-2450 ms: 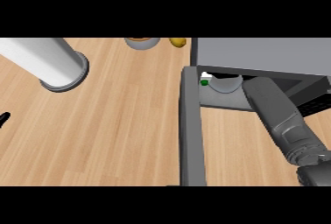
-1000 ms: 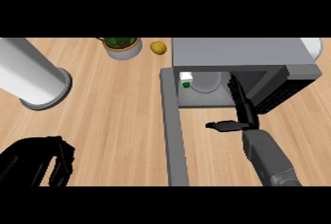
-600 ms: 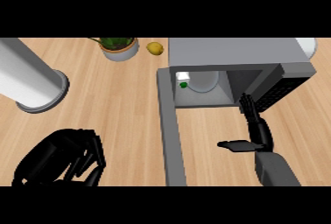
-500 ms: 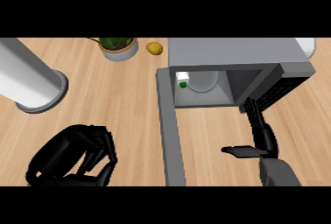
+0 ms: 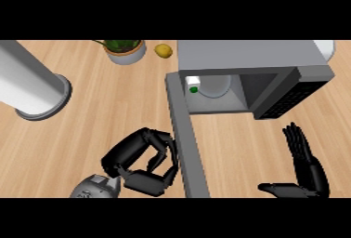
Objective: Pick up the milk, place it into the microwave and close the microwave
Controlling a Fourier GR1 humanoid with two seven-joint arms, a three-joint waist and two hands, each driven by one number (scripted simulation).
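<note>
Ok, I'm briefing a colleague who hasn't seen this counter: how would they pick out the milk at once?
Find the grey microwave at the counter's far right, its door swung open towards the robot. Look into the open cavity: the milk stands at its left edge, beside the round white turntable plate. It is the only small white carton there, with a green spot on it.

The microwave (image 5: 247, 58) sat at the upper right of the frame, its door (image 5: 186, 148) swung open and running down the middle. Inside, at the left, stood the white milk (image 5: 194, 85) with a green cap, beside a pale round plate (image 5: 216, 86). The left hand (image 5: 140, 162), fingers curled, lay against the door's left side at lower centre. The right hand (image 5: 305, 165) showed at lower right, fingers straight. A potted plant (image 5: 125, 50) and a lemon (image 5: 163, 50) sat at the top, a grey cylinder (image 5: 31, 81) at upper left.
</note>
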